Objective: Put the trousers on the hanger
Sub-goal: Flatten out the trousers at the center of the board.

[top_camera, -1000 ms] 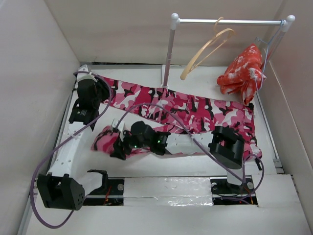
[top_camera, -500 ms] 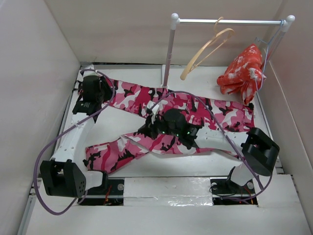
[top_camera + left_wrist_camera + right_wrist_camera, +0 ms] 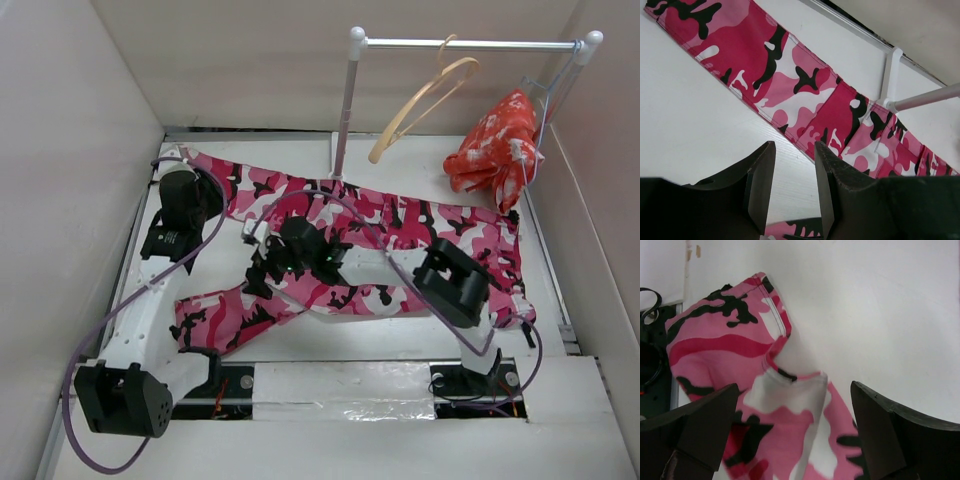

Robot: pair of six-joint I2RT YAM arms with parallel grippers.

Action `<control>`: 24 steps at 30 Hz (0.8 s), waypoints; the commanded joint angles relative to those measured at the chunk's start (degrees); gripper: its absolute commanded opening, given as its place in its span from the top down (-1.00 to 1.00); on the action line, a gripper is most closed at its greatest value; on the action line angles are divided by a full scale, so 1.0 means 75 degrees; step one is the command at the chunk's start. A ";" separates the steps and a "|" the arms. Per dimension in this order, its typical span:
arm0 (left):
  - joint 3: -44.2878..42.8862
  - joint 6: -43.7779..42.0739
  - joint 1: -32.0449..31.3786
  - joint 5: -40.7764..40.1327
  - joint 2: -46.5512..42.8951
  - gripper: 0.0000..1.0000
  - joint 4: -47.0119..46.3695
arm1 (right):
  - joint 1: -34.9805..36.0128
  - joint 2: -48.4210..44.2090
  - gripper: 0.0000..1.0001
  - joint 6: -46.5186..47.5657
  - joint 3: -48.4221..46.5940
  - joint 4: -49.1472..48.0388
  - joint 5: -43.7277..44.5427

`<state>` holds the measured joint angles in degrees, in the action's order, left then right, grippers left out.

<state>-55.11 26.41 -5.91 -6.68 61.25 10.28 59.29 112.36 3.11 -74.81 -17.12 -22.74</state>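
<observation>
**One trousers (image 3: 400,225) flat, two hangers (image 3: 420,95) hung**

One table (image 3: 300,340) bears the trousers, spread out. Two grippers: the right gripper (image 3: 795,390) is spread wide over the trousers, and the left gripper (image 3: 794,150) is narrowly parted and empty. The hangers hang on one rail (image 3: 470,44).

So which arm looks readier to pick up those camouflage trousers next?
Probably the right: the right gripper hangs open directly over the trousers, while the left gripper is over bare table beside them.
</observation>
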 commanded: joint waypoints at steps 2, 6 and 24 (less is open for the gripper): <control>-0.0151 -0.0135 0.0027 -0.0095 0.0211 0.31 -0.0106 | 0.0263 0.1224 -0.98 0.0534 -0.1355 0.0664 -0.0974; -0.0047 -0.0147 0.0027 0.0221 -0.0022 0.31 -0.0363 | 0.0415 0.1776 -0.82 0.0452 -0.1661 0.0502 -0.1291; 0.0165 0.0064 0.0027 0.1441 0.0317 0.32 -0.0609 | -0.1271 0.2164 1.00 -0.2511 -0.2156 -0.1208 0.2164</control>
<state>-54.72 26.28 -5.91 2.68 63.35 7.94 53.23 131.61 -8.19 -91.85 -18.46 -13.67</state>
